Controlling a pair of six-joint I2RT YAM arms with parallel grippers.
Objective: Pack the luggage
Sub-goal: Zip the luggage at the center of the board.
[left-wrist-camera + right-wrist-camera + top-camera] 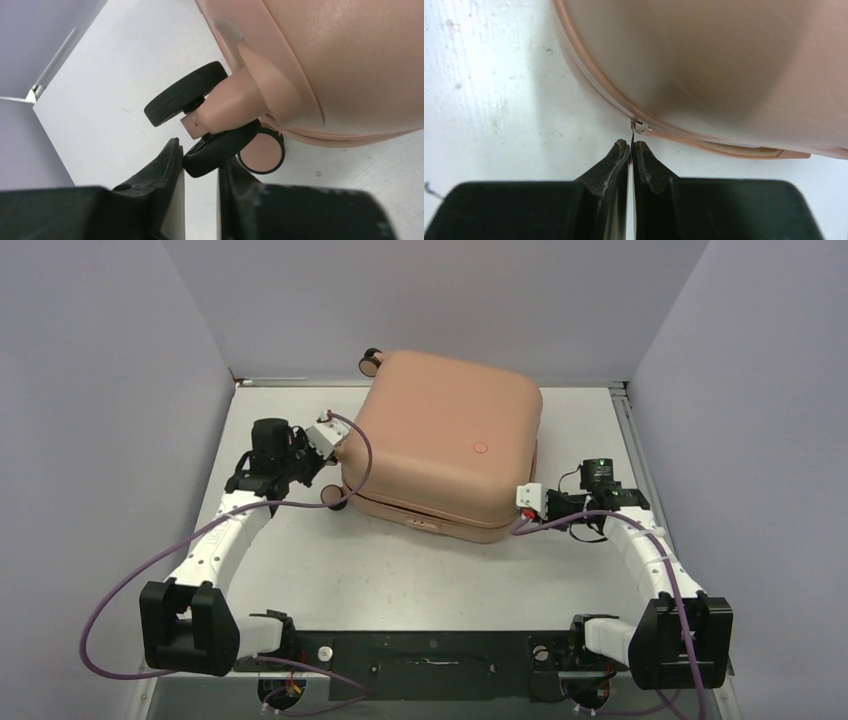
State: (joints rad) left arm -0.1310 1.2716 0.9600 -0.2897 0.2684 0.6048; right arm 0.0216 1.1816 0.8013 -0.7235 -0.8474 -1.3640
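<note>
so, luggage (445, 440): shut, flat on the table (400, 570)
left gripper (200, 160): fingers around a wheel (220, 148)
right gripper (631, 148): clenched on the zipper pull (632, 137)

Left gripper (200, 162) jaws stand parted, right gripper (630, 150) jaws pinched together, both arms reaching forward.

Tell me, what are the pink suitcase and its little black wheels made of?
The luggage looks like hard plastic: its peach shell is smooth, holds a rounded shape and shows a soft sheen. The wheels seem to have matte black rubbery tyres, dull with no shine, though they could be plastic. The wheel mount looks like the same smooth peach plastic as the shell.
</note>
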